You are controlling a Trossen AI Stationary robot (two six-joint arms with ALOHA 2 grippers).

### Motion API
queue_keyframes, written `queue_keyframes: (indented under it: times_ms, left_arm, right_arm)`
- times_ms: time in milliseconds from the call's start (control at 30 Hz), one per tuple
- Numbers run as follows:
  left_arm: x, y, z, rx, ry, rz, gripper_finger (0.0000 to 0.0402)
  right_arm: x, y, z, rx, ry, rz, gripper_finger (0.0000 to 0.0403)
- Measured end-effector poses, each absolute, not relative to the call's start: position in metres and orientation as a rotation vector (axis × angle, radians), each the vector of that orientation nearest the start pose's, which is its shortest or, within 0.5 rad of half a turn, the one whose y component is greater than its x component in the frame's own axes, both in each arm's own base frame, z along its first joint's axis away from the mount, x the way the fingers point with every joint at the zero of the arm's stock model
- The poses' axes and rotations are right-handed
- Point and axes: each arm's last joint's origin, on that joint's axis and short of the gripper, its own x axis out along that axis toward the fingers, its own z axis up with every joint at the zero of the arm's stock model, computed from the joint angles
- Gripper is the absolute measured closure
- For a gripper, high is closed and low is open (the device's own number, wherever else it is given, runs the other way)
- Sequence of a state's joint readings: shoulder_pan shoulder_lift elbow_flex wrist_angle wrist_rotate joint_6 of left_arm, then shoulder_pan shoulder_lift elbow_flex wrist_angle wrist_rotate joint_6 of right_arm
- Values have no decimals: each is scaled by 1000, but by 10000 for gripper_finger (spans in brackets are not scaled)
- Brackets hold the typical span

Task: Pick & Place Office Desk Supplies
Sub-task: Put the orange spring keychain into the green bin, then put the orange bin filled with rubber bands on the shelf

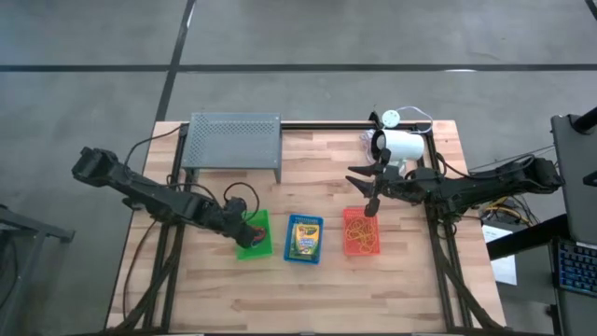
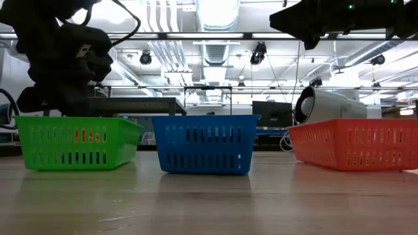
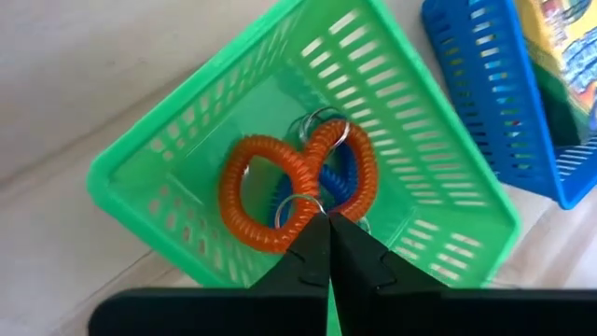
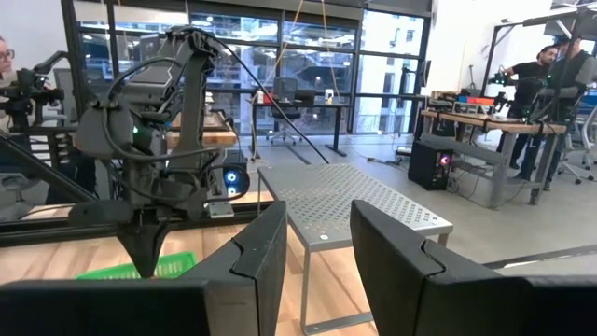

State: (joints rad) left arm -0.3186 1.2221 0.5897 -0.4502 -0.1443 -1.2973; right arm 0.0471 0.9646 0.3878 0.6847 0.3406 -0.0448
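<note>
My left pincer (image 1: 250, 230) sits shut over the green tray (image 1: 261, 248); my right pincer (image 1: 371, 198) hangs parted above the red tray (image 1: 360, 245).

From above, three trays line the table's middle, crayons (image 1: 304, 237) in the blue tray (image 1: 305, 259). Low down, the green tray stands leftmost. My left wrist shows fingertips (image 3: 326, 245) pinched together, empty, over the coils (image 3: 298, 187). My right wrist shows fingers (image 4: 266, 247) apart, holding nothing.

Orange and blue coiled loops (image 3: 298, 187) in green basket; crayon box (image 1: 304, 237) in blue; rubber bands (image 1: 360, 233) in red.
</note>
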Motion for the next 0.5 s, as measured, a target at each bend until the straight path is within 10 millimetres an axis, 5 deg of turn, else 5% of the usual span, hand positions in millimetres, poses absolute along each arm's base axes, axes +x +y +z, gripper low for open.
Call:
queue_keyframes:
  times_ms: [500]
  left_arm:
    - [200, -62, 171, -930, 976, 510, 279]
  right_arm:
    - [202, 0, 247, -24, -100, -295, 284]
